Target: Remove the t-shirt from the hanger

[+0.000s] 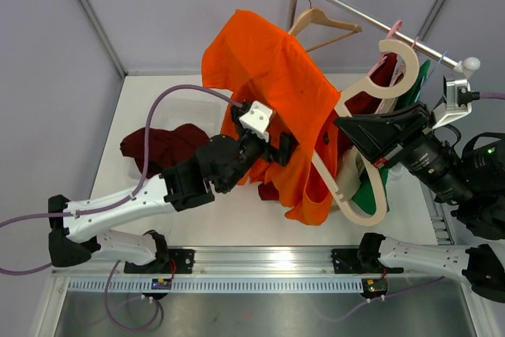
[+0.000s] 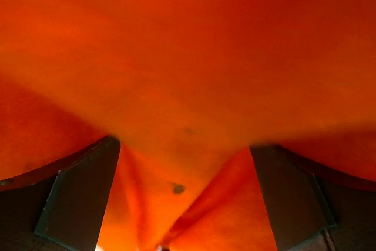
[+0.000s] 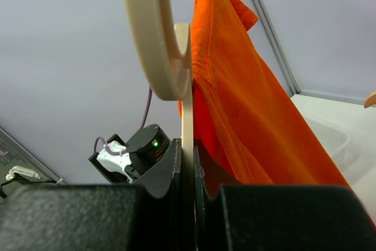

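Note:
The orange t-shirt [image 1: 268, 76] hangs draped over a large cream hanger [image 1: 371, 84] above the table. My right gripper [image 1: 341, 125] is shut on the hanger's flat arm; in the right wrist view the hanger [image 3: 153, 39] runs up from between the fingers [image 3: 188, 151] with the shirt [image 3: 247, 104] hanging on its right side. My left gripper [image 1: 286, 147] is pushed into the shirt's lower middle. In the left wrist view orange cloth [image 2: 188, 57] fills the frame and the gripper [image 2: 185, 145] is open, fingers [image 2: 76, 198] wide apart with a fold of cloth between them.
A white basket [image 1: 185, 108] at the left holds a dark red garment [image 1: 162, 147]. A clothes rail [image 1: 379, 21] at the back right carries a wooden hanger [image 1: 323, 21] and other garments [image 1: 402, 84]. My right arm is at the right.

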